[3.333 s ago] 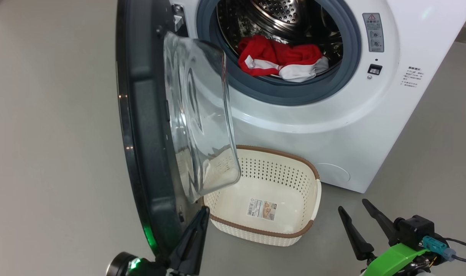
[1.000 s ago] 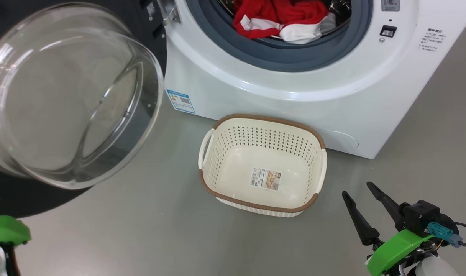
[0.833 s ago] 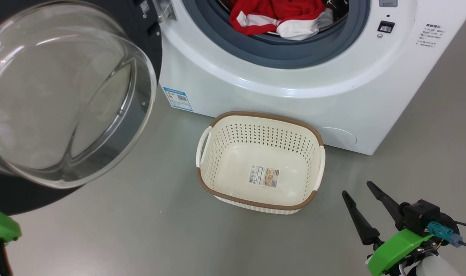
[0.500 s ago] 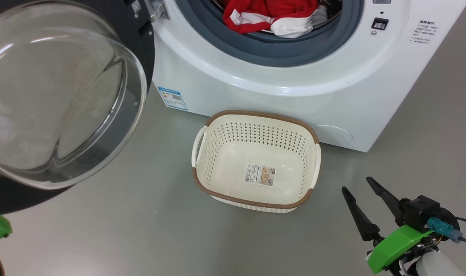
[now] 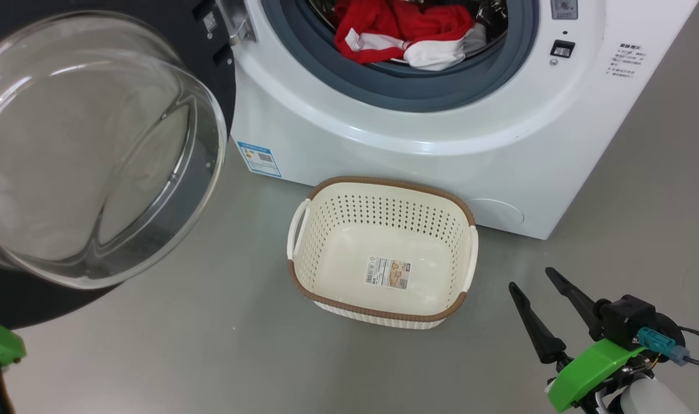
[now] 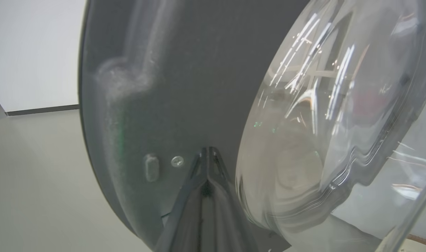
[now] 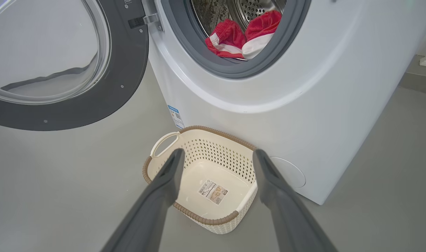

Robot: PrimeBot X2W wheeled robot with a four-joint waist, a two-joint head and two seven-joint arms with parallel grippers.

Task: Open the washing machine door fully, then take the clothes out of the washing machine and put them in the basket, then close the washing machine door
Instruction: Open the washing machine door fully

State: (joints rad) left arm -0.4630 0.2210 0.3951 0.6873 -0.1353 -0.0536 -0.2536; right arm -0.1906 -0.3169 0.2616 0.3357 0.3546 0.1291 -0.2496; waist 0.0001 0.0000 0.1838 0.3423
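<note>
The washing machine door [image 5: 96, 149] stands swung wide to the left, its clear glass bowl bulging toward me from the black rim. Red and white clothes [image 5: 401, 31] lie in the drum of the white washing machine [image 5: 441, 149]. On the floor in front of it sits the cream basket [image 5: 384, 183] with only a paper label inside. My left gripper [image 6: 207, 152] is shut, its tips against the door's [image 6: 164, 87] dark inner face beside the glass. Low at the right, my right gripper [image 5: 529, 278] hangs open and holds nothing. In the right wrist view the right gripper [image 7: 217, 153] frames the basket [image 7: 199, 218].
Grey floor [image 5: 211, 345] lies left of and in front of the basket. A grey gasket [image 5: 395, 92] rings the drum opening, and a small blue label [image 5: 259, 158] marks the machine's lower left corner. A white wall [image 6: 31, 52] stands behind the door.
The door has swung from edge-on to wide open since the earliest frame. Over the last second the head camera has shifted a little. The right gripper stays open in place.
</note>
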